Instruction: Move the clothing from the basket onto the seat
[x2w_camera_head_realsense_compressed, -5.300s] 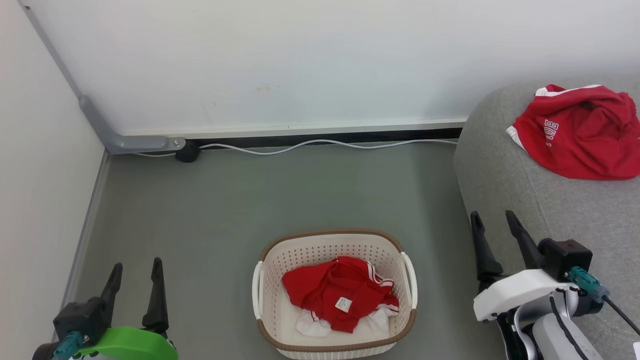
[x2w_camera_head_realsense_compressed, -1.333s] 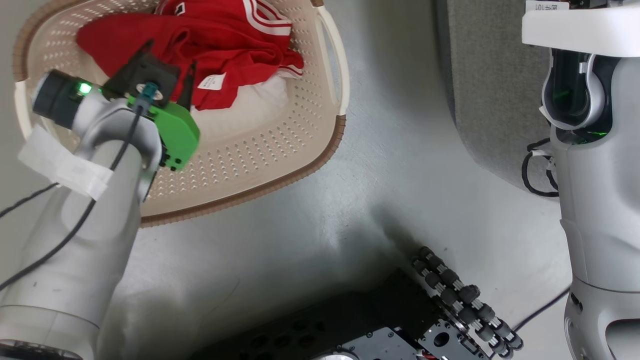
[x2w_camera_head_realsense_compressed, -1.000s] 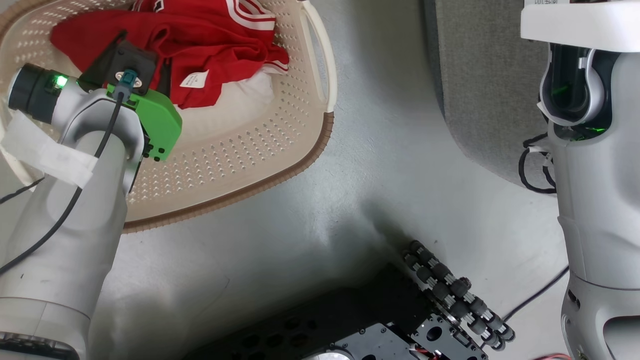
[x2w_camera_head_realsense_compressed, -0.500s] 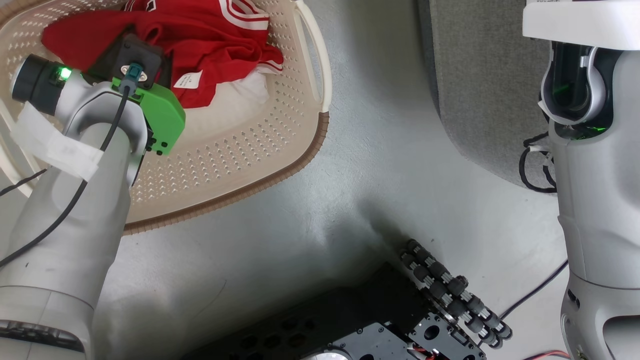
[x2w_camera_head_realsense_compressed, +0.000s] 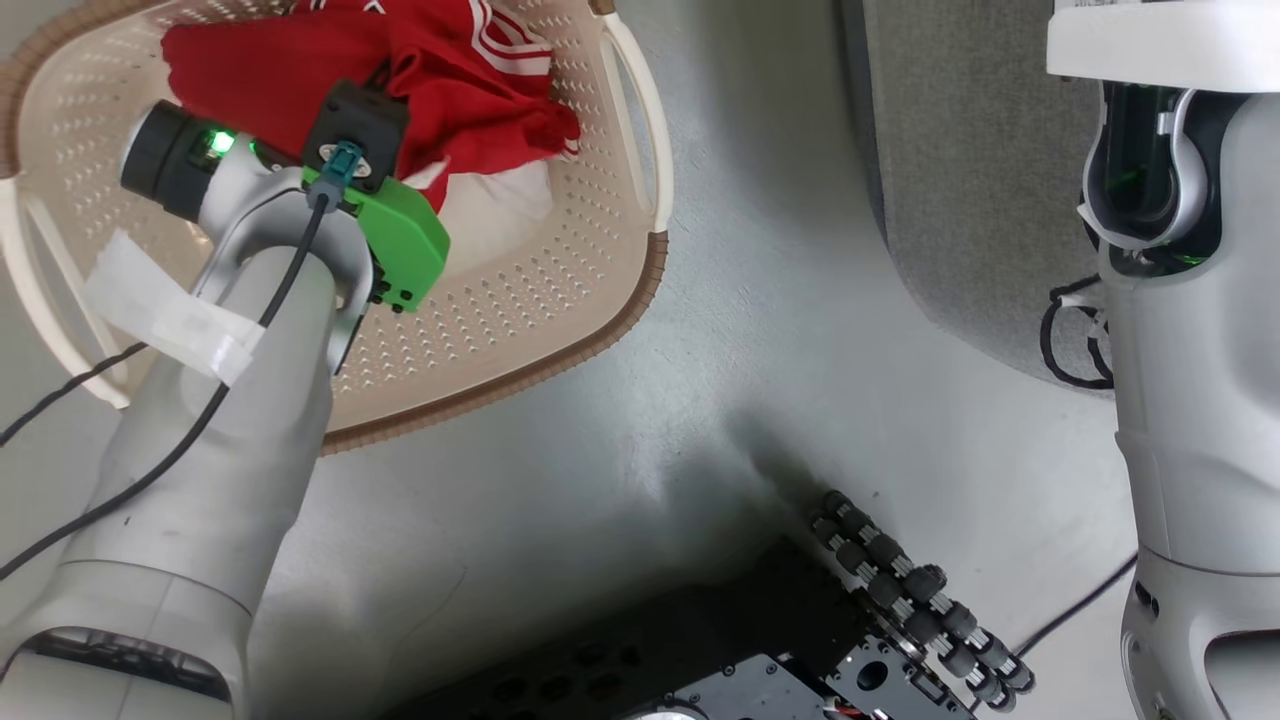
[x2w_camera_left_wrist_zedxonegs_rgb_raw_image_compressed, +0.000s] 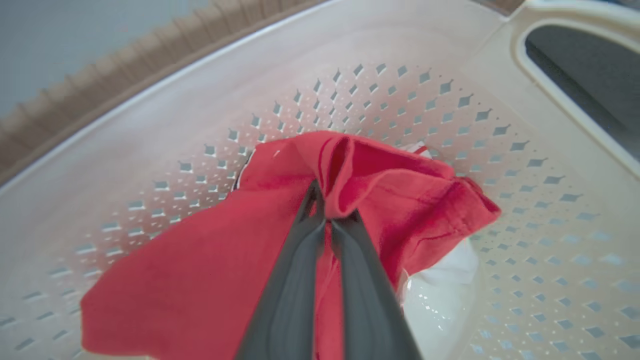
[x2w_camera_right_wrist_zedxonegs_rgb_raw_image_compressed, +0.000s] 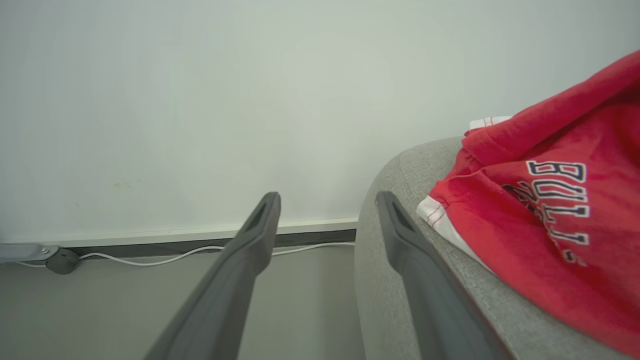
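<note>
Left wrist view: left gripper (x2w_camera_left_wrist_zedxonegs_rgb_raw_image_compressed: 331, 210) clamped on clothing (x2w_camera_left_wrist_zedxonegs_rgb_raw_image_compressed: 200, 270) in basket (x2w_camera_left_wrist_zedxonegs_rgb_raw_image_compressed: 400, 60) | right gripper (x2w_camera_right_wrist_zedxonegs_rgb_raw_image_compressed: 327, 200) jaws apart, seat (x2w_camera_right_wrist_zedxonegs_rgb_raw_image_compressed: 382, 300) at 3 o'clock, cable (x2w_camera_right_wrist_zedxonegs_rgb_raw_image_compressed: 150, 261) at 8 o'clock

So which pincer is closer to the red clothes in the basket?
Left. The left pincer grips the red clothes inside the basket; the right pincer hangs open beside the sofa.

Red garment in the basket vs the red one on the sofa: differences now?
Place: basket garment in the basket, sofa garment on the sofa. Grip: basket garment is pinched by the shut left gripper; sofa garment untouched, open right gripper clear of it. Marks: sofa garment shows dark lettering, basket garment white stripes. Both red.
</note>
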